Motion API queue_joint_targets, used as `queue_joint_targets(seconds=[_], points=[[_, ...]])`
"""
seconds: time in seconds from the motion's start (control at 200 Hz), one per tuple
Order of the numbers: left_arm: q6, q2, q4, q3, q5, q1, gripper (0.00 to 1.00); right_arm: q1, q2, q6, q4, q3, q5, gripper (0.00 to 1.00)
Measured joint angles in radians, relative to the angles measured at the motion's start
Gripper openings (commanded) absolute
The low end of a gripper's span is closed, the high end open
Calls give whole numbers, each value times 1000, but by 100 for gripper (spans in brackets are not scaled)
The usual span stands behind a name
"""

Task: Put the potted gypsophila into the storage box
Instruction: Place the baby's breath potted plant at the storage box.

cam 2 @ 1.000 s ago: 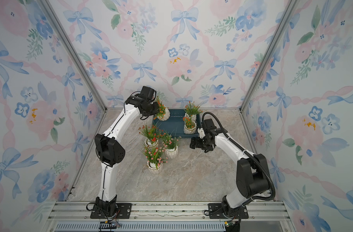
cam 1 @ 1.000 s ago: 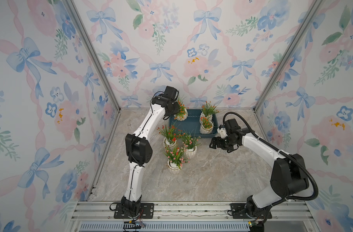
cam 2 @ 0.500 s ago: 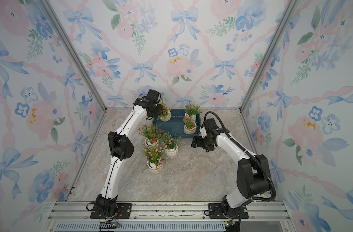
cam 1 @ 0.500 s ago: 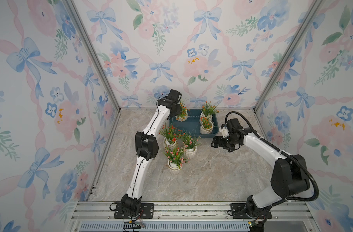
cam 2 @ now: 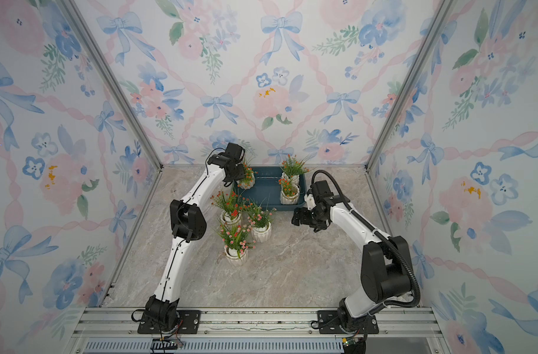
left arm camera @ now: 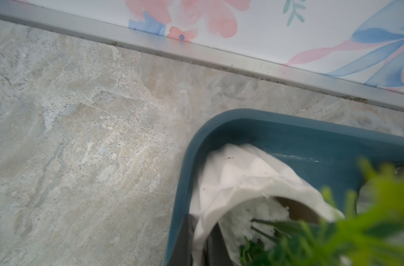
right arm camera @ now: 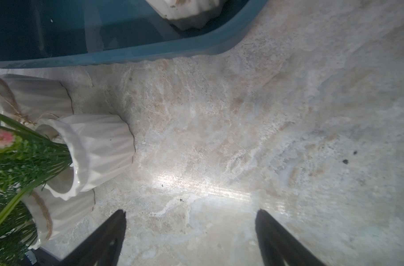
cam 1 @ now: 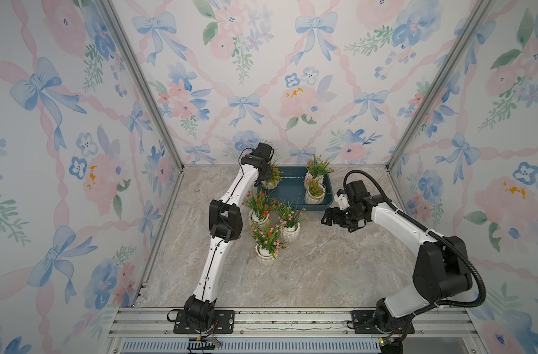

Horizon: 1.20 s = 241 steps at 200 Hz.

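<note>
The teal storage box (cam 1: 292, 192) (cam 2: 266, 193) lies at the back of the table. My left gripper (cam 1: 265, 178) (left arm camera: 200, 241) is shut on the rim of a potted gypsophila (cam 1: 271, 183) (cam 2: 246, 181) (left arm camera: 238, 175), which is tilted in the box's far left corner (left arm camera: 189, 161). Two more pots (cam 1: 313, 177) (cam 1: 314, 196) stand at the box's right end. Three pots (cam 1: 259, 216) (cam 1: 290, 231) (cam 1: 266, 256) are clustered on the table in front of the box. My right gripper (cam 1: 326, 217) (right arm camera: 190, 214) hovers open over bare table to the right of them, with nothing between its fingers.
Floral walls close in the marble table (cam 1: 323, 269) on three sides, and the back wall's metal edge (left arm camera: 219, 59) runs close behind the box. The right wrist view shows the box's near rim (right arm camera: 127, 54) and the nearest table pot (right arm camera: 99, 149).
The left arm has stretched further toward the box, and the held pot has come down a little into the far left corner. The right arm has barely moved.
</note>
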Motion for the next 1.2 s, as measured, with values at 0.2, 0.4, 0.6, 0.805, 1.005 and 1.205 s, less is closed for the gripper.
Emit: queue_joint_targets(seconds=[0.2, 0.4, 0.6, 0.805, 1.005, 1.205], points=[[0, 5, 40, 0, -3, 1, 0, 0, 0, 0, 0, 0, -4, 89], [0, 19, 56, 2, -2, 1, 0, 0, 0, 0, 0, 0, -7, 89], [-5, 46, 72, 6, 16, 11, 0, 0, 0, 0, 1, 0, -7, 89], [-6, 47, 73, 6, 24, 14, 0, 0, 0, 0, 1, 0, -7, 89], [-11, 47, 73, 6, 32, 15, 14, 0, 0, 0, 3, 0, -14, 89], [-33, 47, 103, 8, 48, 18, 21, 0, 0, 0, 5, 0, -14, 89]])
